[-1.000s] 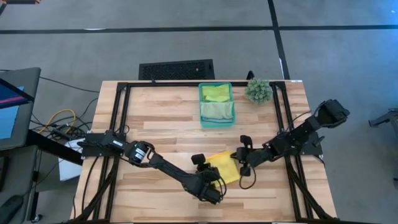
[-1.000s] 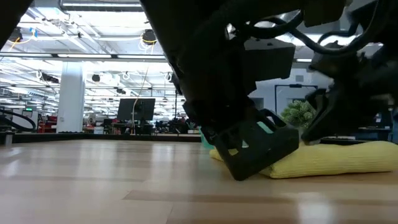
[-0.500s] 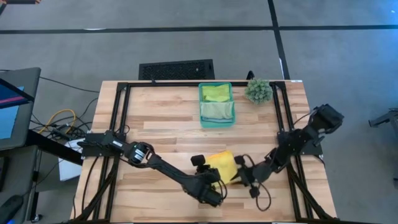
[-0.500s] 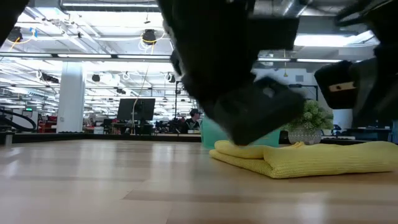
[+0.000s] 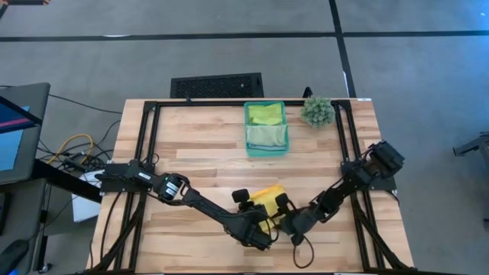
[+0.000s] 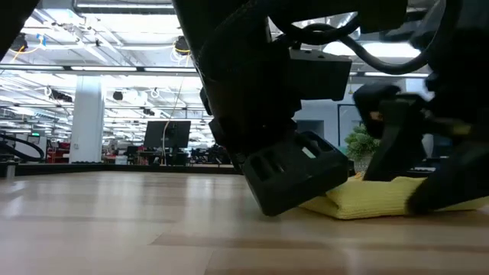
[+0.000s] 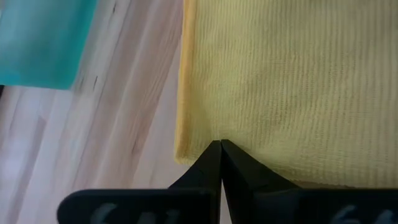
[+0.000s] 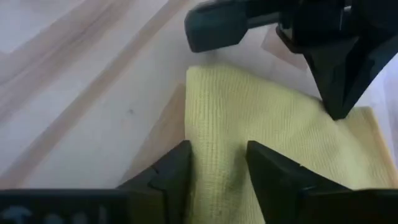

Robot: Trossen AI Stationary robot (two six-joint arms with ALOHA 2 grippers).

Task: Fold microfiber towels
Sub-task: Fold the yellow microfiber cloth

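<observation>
Both my grippers are working one yellow towel (image 5: 268, 200) near the front of the butcher-block table (image 5: 199, 145).

I'm pressing the left gripper (image 5: 260, 226), fingers pinched together, onto its edge; the right gripper (image 5: 284, 215) is standing parted astride the cloth. Two more folded towels (image 5: 265, 114) are lying in the one teal bin (image 5: 267, 149). I'm seeing no legible writing.

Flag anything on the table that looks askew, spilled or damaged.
Nothing stands out. The yellow towel lies folded flat near the table's front edge, the shut left hand pressing on it and the open right hand straddling one edge. Two green towels sit in the upright teal bin.
</observation>
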